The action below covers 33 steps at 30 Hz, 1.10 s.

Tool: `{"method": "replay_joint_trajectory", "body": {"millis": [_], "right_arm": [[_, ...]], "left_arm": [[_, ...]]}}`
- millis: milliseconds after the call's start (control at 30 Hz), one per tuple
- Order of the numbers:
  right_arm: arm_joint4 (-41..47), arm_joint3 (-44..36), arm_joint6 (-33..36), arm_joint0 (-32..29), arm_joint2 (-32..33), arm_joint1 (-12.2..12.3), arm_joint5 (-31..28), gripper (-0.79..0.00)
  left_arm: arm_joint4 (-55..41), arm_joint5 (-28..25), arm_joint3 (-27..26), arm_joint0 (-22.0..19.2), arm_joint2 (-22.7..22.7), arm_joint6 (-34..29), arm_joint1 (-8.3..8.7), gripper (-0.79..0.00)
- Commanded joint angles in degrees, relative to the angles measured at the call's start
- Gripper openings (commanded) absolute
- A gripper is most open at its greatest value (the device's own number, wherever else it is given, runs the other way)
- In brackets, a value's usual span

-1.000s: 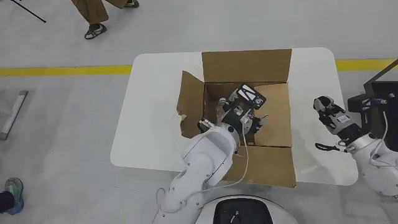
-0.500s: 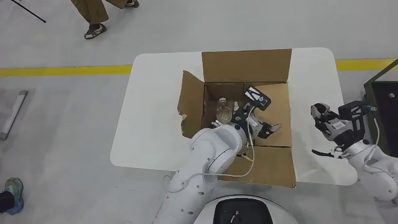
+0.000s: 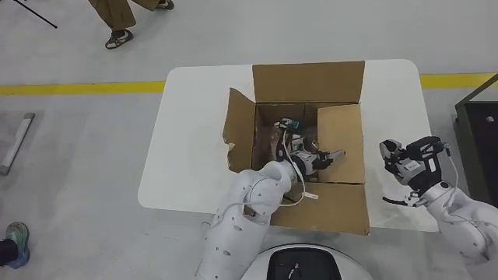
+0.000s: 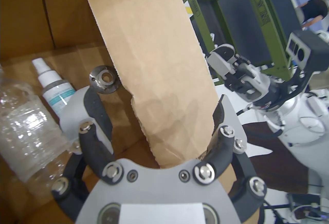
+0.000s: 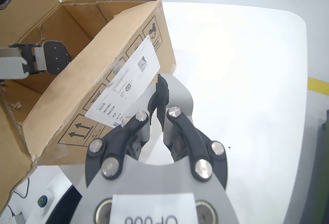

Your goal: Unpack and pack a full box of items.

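At the top view's centre, I have the left gripper (image 3: 323, 158) inside the open cardboard box (image 3: 308, 82), spread wide astride its side flap (image 4: 154, 42). A spray bottle (image 4: 52, 86), clear bottle (image 4: 23, 130) and metal flange (image 4: 104, 79) lie on the box floor. At frame right, my right gripper (image 3: 387, 152) hangs pinched together, holding nothing, over the white table (image 3: 194, 140).

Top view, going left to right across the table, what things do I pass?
Bare table → left flap of the cardboard box → left gripper, open inside the box → right gripper, shut, over the table beside the box.
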Motion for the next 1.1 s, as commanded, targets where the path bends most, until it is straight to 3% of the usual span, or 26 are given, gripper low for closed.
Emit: {"method": "replay_joint_trajectory", "body": {"millis": [0, 167, 600, 1067], "right_arm": [[-0.3, 0.1, 0.0, -0.1, -0.3, -0.1, -0.2, -0.785], [-0.7, 0.0, 0.4, -0.1, -0.9, -0.3, -0.7, -0.785], [-1.1, 1.1, 0.7, 2.2, -2.8, -0.9, -2.7, -0.785], [-0.6, 2.2, 1.0, 4.2, -3.8, -1.4, -3.2, -0.785]], "left_arm": [[-4.2, -0.3, 1.9, -0.4, -0.7, -0.2, -0.03, 0.000], [-11.1, -1.5, 4.5, -1.1, -1.4, -1.1, -0.04, 0.000], [-18.3, -4.0, 6.0, -2.3, 0.0, -3.2, 0.18, 0.000], [-24.7, -5.6, 1.1, -3.3, 1.8, -4.6, 0.49, 0.000]]}}
